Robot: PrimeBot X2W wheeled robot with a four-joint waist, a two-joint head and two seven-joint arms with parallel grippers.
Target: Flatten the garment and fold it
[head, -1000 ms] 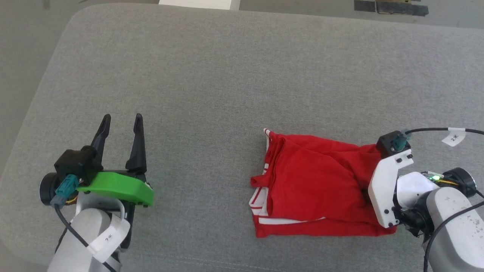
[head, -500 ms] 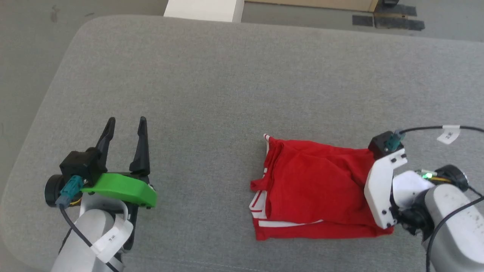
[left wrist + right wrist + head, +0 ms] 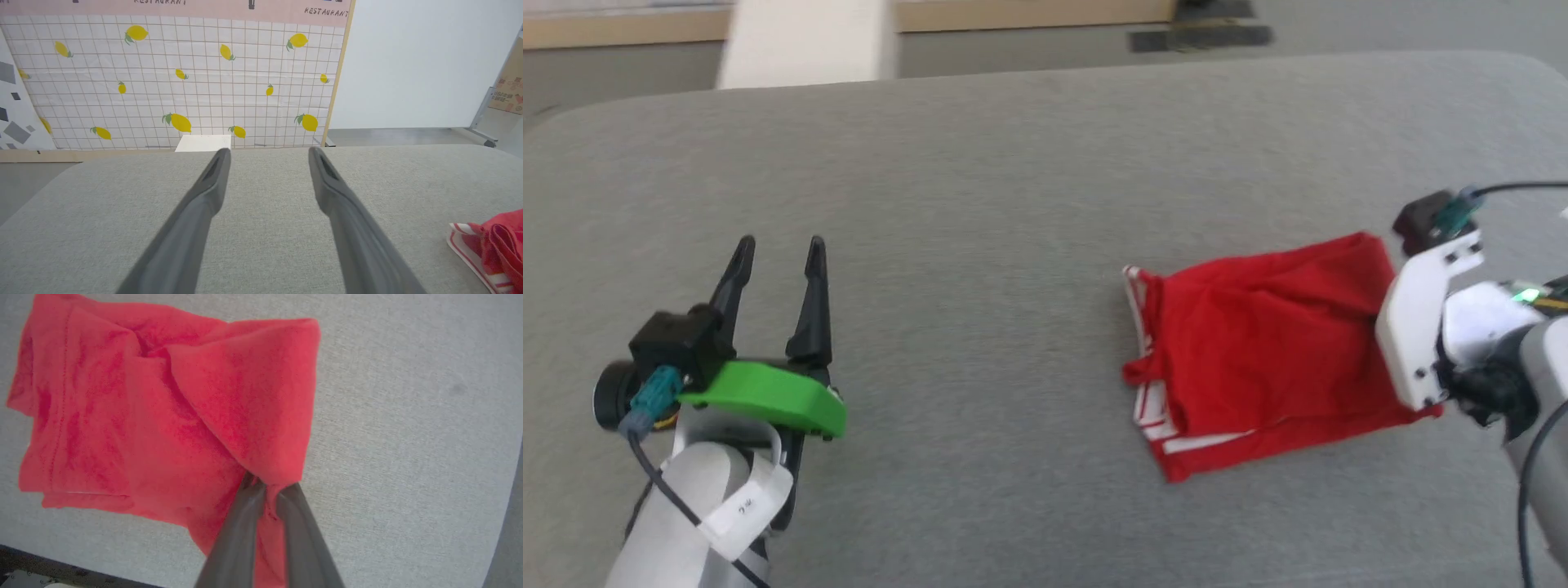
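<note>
Right gripper (image 3: 265,486) clamps an edge of the folded red fabric jersey (image 3: 1266,343); left gripper (image 3: 780,245) stands open, well apart. The thin pinch may slip.

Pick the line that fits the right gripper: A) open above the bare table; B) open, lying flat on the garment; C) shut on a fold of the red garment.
C: in the right wrist view the right gripper is pinched shut on a bunched fold of the garment.
</note>
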